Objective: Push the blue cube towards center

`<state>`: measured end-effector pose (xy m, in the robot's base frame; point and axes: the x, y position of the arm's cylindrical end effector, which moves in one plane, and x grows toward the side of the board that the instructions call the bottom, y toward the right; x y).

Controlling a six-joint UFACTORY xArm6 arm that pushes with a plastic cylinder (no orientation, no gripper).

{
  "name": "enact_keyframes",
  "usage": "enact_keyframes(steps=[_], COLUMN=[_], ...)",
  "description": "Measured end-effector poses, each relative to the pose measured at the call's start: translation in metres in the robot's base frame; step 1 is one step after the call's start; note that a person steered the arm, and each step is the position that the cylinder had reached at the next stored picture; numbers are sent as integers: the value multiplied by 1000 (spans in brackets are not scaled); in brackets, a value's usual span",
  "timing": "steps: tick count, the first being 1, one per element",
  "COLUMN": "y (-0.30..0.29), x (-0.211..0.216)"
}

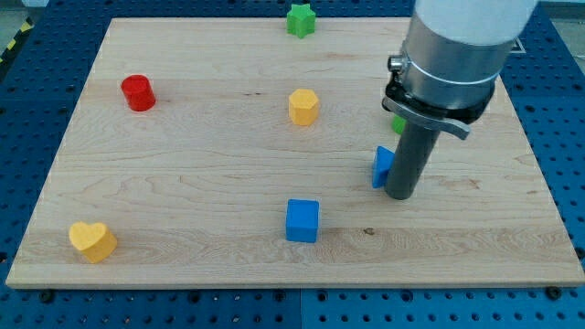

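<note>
The blue cube (303, 220) sits on the wooden board (183, 183) near the view's bottom, a little right of the middle. My tip (401, 195) is to the cube's right and slightly above it, well apart from it. The tip touches the right side of another blue block (383, 166), whose shape is partly hidden by the rod.
A yellow hexagonal block (303, 107) lies above the middle. A red cylinder (138, 93) is at upper left, a green star (300, 20) at the top edge, a yellow heart (92, 241) at bottom left. A green block (398, 122) peeks from behind the rod.
</note>
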<state>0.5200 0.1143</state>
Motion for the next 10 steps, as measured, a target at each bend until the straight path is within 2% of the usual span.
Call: enact_keyframes(steps=[2,3,4,10], y=[-12,-68,-109,-114], x=[93,98,97,5])
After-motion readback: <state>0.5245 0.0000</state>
